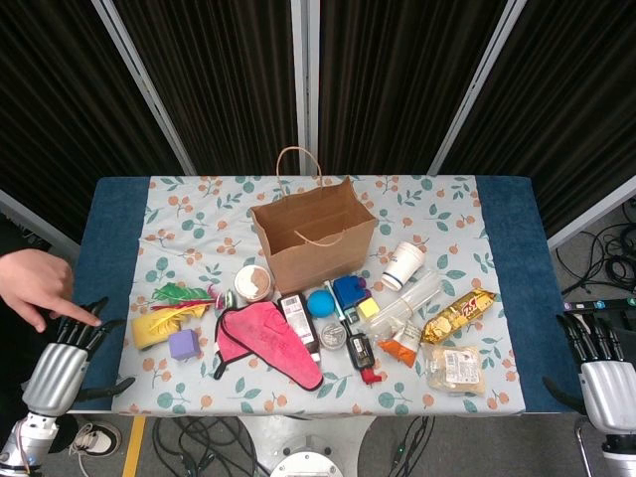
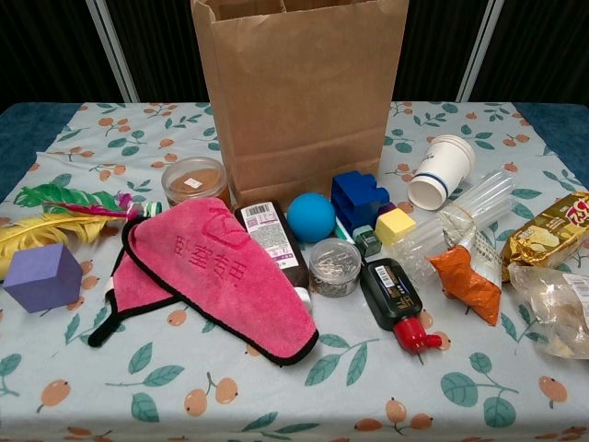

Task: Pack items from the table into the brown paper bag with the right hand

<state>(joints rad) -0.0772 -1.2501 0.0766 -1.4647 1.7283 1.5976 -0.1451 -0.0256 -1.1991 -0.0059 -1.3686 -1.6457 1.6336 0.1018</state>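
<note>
A creased brown paper bag (image 1: 316, 235) stood upright mid-table on a floral cloth (image 1: 189, 224). A soft pink towel (image 2: 216, 276) partly hid a dark bottle (image 2: 272, 244). Right hand (image 1: 601, 373) and left hand (image 1: 62, 363) waited at the table's edges, fingers spread, empty.

Dark ribbed panels (image 1: 397, 70) with slanted pale metal struts (image 1: 139, 75) stand behind the table (image 1: 109, 229). Cables (image 1: 606, 258) lie on the grey floor (image 1: 556, 437) at right.

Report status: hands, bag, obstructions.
Left hand and right hand open, off table edges. Brown paper bag upright, open. Items unpacked; human hand touching left hand's fingers.
</note>
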